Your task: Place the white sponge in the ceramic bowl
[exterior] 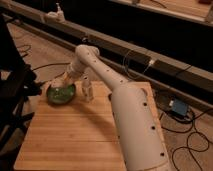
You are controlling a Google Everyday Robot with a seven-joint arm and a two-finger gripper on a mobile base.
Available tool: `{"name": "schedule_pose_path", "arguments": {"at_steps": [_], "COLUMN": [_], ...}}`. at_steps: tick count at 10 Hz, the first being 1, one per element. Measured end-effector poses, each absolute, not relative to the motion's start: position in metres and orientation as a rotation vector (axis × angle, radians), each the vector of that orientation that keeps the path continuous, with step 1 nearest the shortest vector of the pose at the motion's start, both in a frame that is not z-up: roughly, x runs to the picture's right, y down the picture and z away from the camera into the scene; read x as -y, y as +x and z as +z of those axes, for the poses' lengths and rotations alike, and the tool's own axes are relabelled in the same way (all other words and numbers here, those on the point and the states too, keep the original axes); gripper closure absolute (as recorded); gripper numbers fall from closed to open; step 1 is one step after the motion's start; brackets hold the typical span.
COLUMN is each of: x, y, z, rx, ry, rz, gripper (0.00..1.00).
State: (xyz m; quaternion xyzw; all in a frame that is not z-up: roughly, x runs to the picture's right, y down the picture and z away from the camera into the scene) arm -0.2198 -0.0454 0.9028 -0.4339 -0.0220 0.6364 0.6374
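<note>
The white arm [117, 95] reaches across the wooden worktop [75, 135] to the ceramic bowl [61, 93] at its far left corner. The pincer [64, 80] hangs just above the bowl's far rim. The white sponge is not distinguishable. A small white bottle [88, 91] stands just right of the bowl.

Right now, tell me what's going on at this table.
A white robot arm reaches across the wooden table to its far left corner. Its gripper hangs over the green ceramic bowl, right at the bowl's far rim. A small white bottle stands just right of the bowl. The white sponge can't be made out, so I can't say whether it's in the bowl.
</note>
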Motion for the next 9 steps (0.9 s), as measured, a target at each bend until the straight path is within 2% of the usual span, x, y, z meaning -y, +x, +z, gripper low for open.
{"name": "schedule_pose_path", "arguments": {"at_steps": [1, 9], "x": [0.0451, 0.0447], "y": [-0.22, -0.2196], "z": [0.904, 0.9042], "rx": [0.046, 0.045], "ry": [-0.992, -0.992], "rz": [1.453, 1.452], "gripper": [0.26, 0.26]}}
